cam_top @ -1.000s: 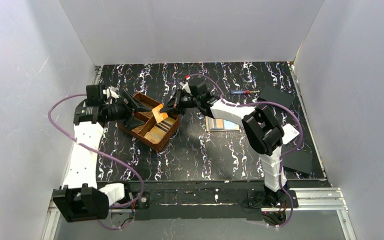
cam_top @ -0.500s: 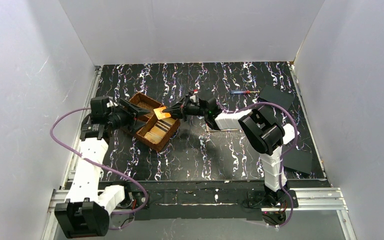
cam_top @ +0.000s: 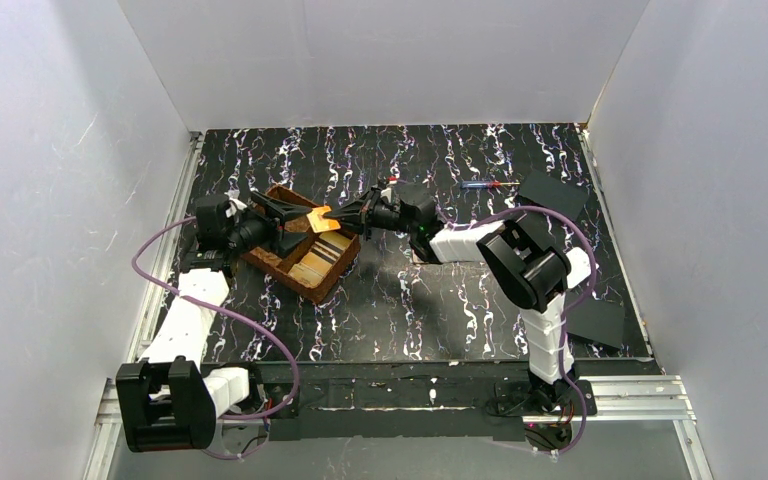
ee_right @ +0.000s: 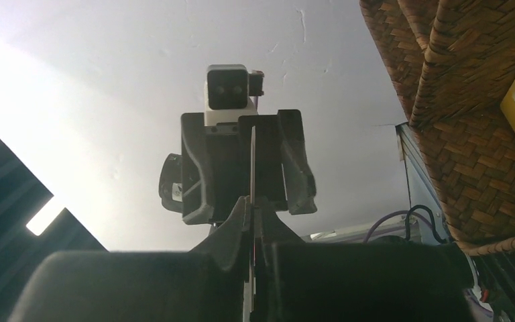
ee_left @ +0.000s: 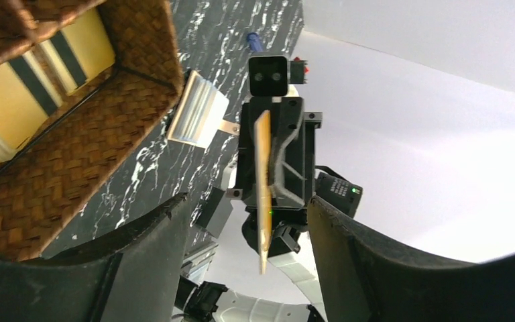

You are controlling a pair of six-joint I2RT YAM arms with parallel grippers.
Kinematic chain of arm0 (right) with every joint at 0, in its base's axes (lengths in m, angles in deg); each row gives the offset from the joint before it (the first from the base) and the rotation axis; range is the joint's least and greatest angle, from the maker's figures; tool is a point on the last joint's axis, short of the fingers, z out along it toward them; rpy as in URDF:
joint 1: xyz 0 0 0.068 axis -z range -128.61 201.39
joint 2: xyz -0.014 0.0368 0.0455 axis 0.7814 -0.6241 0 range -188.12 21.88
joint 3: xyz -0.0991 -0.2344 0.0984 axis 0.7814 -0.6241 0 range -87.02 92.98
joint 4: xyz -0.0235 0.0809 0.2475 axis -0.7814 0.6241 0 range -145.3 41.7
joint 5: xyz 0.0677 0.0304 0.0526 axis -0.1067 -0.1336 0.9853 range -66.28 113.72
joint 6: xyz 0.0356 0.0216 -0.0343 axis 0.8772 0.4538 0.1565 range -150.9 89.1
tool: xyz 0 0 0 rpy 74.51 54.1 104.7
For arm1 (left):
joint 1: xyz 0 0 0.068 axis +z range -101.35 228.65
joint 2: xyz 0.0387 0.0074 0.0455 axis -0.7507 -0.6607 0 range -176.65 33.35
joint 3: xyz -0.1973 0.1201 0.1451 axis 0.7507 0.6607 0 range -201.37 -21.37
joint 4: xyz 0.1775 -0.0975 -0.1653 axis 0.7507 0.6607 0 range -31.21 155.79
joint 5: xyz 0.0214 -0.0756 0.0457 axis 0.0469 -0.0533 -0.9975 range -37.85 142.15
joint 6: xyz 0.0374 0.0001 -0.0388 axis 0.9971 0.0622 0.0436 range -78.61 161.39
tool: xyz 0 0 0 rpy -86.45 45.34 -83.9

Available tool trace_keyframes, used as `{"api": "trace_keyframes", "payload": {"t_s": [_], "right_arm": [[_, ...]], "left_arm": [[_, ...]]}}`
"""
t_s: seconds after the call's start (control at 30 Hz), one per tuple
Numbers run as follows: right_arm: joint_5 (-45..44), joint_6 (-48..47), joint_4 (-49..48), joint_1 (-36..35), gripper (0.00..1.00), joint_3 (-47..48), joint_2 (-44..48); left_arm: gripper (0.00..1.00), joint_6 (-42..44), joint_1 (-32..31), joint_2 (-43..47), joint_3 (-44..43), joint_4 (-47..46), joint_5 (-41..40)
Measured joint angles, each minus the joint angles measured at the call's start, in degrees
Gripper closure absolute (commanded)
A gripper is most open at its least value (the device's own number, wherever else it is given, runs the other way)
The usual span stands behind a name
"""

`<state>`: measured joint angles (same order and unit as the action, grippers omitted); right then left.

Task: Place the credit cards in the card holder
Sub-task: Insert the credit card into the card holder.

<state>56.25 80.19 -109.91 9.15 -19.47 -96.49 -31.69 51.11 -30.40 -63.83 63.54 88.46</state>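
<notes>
Right gripper [cam_top: 338,217] is pinched shut on one gold card [cam_top: 322,221], gripping it by its right end and holding it in the air above the far part of the tray [cam_top: 310,292]. From the left wrist view the card [ee_left: 263,188] shows edge-on, standing nearly upright between the two dark fingers. Left gripper [cam_top: 290,222] faces it from the other side, level with it, jaws spread wide and holding nothing. The card's free end points at the gap between those jaws, but whether it has entered the gap I cannot tell. In the right wrist view the left gripper [ee_right: 251,161] sits straight ahead, in line with the card's thin edge. More cards [cam_top: 322,258], tan with dark stripes, lie flat in the tray's near compartment, and the left wrist view shows them [ee_left: 20,87] against the woven wall. The holder [ee_left: 198,115] lies on the table [cam_top: 410,310] just past the tray's corner, pale with a small tan tab, below the right arm and apart from the held card. In the top view the right arm hides nearly all of it.
</notes>
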Motion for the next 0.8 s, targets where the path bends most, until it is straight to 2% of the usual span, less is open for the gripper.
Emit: {"api": "trace_keyframes", "payload": {"t_s": [0.2,0.4,0.47,0.63,0.8], "right_arm": [[0.24,-4.63,2.19,-0.74,0.81,0.57,0.28],[2.89,-15.89,5.42,-0.94,0.89,2.21,0.92],[3.93,-21.27,6.84,-0.81,0.98,2.21,1.77],[6.16,-36.17,12.74,-0.42,0.99,2.27,4.0],[8.22,-37.05,6.38,0.28,0.99,1.68,3.52]], "left_arm": [[0.52,0.87,-0.33,-0.02,0.11,-5.57,1.53],[0.53,3.19,0.04,-0.52,0.35,-6.49,2.32],[0.51,4.92,0.68,-0.5,0.63,-5.66,2.73],[0.52,8.22,4.87,-0.42,1.49,-5.79,6.54],[0.49,11.1,7.48,-1.07,2.75,-7.06,12.0]]}}
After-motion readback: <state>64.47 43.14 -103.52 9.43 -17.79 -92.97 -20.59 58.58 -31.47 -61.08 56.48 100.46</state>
